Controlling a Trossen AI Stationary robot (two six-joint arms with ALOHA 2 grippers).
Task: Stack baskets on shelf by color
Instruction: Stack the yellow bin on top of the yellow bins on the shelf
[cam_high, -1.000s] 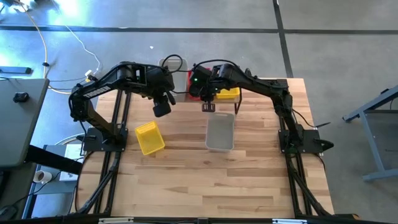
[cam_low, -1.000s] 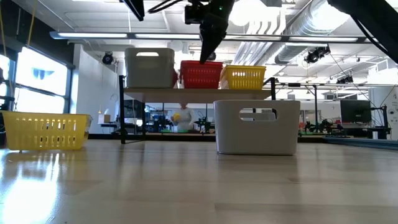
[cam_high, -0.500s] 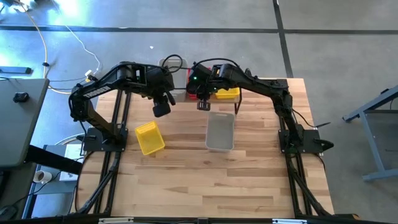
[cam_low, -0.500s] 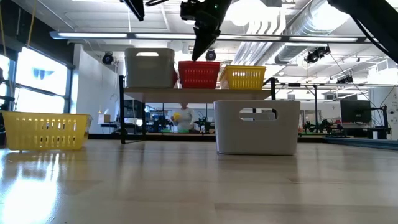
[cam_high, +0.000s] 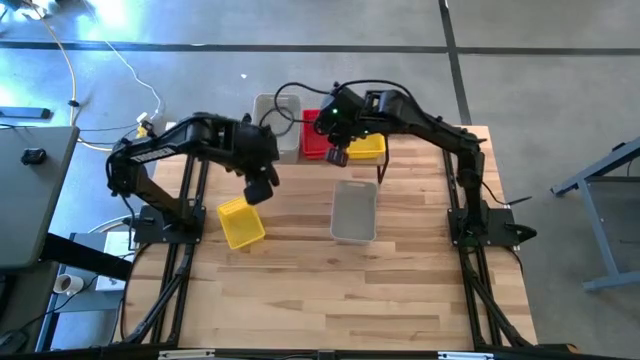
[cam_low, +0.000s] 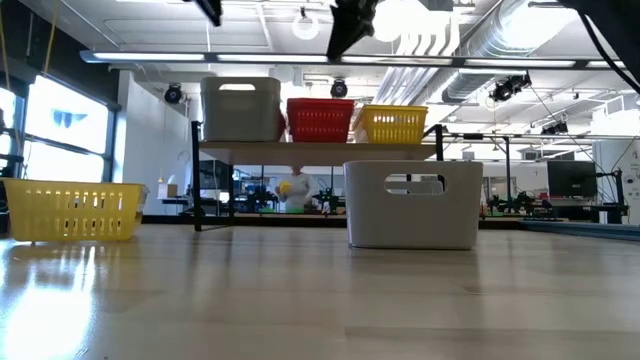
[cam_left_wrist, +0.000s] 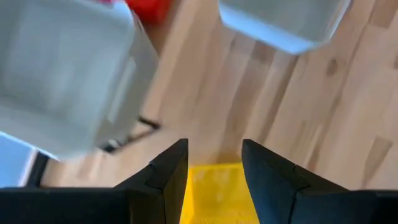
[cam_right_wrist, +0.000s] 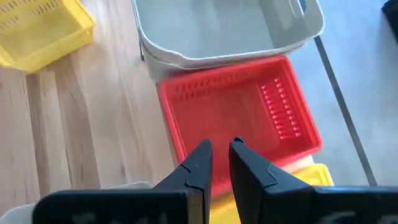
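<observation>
Table (cam_high: 300, 290) is pale wood planks with visible grain and a slight sheen, mirroring the baskets in the low view. Grey basket (cam_low: 411, 204) at frame centre looks like smooth matt plastic. Red basket (cam_right_wrist: 239, 118) is slotted plastic, the yellow one (cam_low: 72, 211) at left open mesh. Gripper fingers (cam_left_wrist: 168, 180) are matt black.

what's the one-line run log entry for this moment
shelf: grey, red, yellow baskets | left end effector: open, above yellow basket | right end effector: above shelf
</observation>
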